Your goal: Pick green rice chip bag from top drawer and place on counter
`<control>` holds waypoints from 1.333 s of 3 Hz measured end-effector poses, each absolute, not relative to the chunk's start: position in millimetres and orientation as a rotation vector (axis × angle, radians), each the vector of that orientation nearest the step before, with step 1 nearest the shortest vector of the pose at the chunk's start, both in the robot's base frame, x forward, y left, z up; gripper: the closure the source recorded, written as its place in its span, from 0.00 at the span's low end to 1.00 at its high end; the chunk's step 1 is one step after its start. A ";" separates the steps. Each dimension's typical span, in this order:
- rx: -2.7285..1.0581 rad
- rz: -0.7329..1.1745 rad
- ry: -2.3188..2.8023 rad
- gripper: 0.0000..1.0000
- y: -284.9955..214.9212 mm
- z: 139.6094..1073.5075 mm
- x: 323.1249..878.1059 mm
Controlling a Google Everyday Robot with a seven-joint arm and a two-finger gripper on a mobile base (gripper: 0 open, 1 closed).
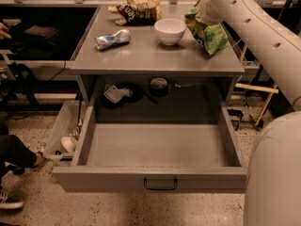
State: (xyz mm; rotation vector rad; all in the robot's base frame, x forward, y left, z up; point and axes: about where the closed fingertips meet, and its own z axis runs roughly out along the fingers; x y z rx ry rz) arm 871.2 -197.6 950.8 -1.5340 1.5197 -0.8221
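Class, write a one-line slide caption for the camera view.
Gripper at the green bag on the counter's right rear, behind the open drawer.
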 end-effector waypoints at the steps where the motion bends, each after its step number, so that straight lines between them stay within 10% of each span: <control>1: -1.534 -0.822 1.520 0.43 -197.6 950.8 871.2; 3: -1.534 -0.822 1.520 0.00 -197.5 950.7 871.2; 4: -1.534 -0.822 1.520 0.00 -197.5 950.7 871.2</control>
